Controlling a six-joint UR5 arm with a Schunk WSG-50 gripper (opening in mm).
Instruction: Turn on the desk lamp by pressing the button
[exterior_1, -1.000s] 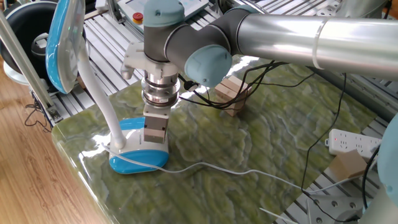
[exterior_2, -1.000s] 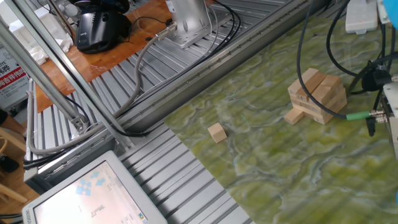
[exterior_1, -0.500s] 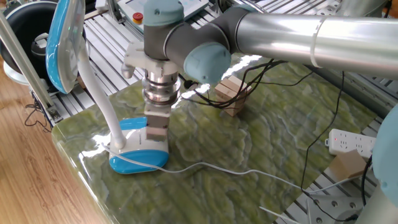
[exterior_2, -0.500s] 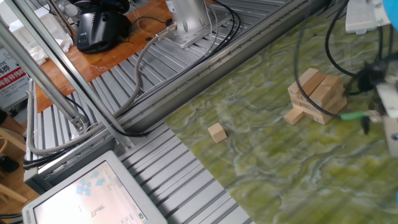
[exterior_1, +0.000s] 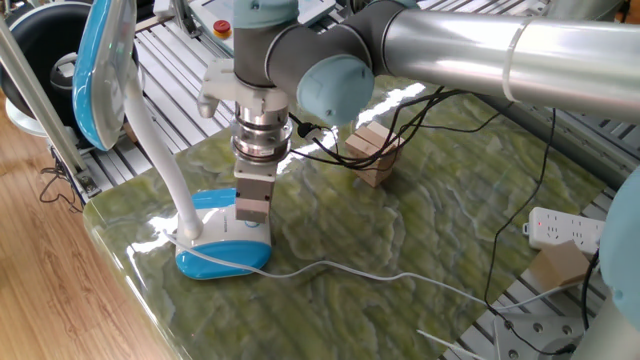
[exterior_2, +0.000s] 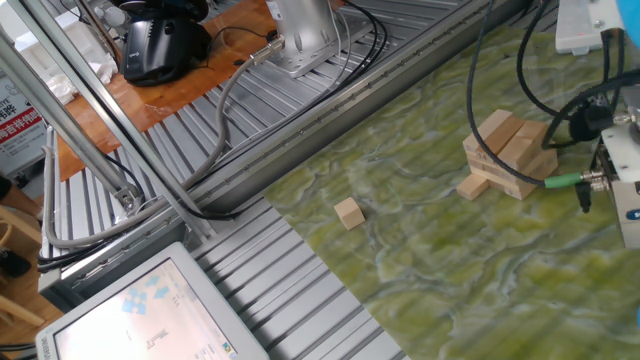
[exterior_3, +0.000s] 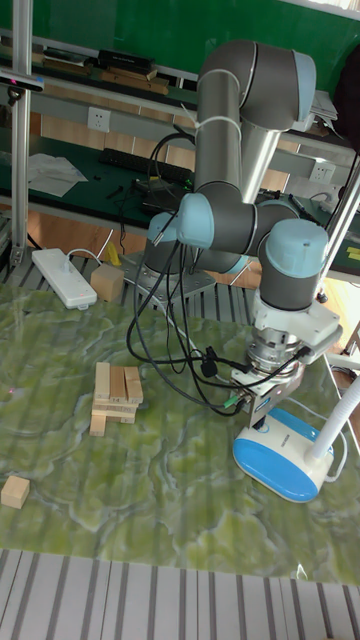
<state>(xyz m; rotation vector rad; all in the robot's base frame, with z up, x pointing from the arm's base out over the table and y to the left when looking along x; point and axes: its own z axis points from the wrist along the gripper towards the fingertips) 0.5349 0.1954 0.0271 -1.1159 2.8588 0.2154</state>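
One fixed view. Desk lamp: blue-and-white plastic; a rounded base with a blue rim and white top panel is seen directly under the jaws. A curved white gooseneck rises beside the jaws on the table-edge side; the large oval blue-rimmed head is held well above and outward of them. A white cord is trailed across the green marbled table. Gripper: pointed straight down over the base's top panel; contact cannot be told, and the state of the jaws cannot be told. Button: hidden beneath the gripper, not made out. A stack of wooden blocks is placed beyond the jaws; a white power strip lies far off near the table's other end.

The other fixed view. The lamp is out of frame. The block stack and a single wooden cube are shown on the table; only part of the arm's wrist is caught at the frame edge.

Tall fixed view. Lamp base: white panel above a blue rim, located just under the jaws. The gripper is set low over it; fingertips are too small to be judged.
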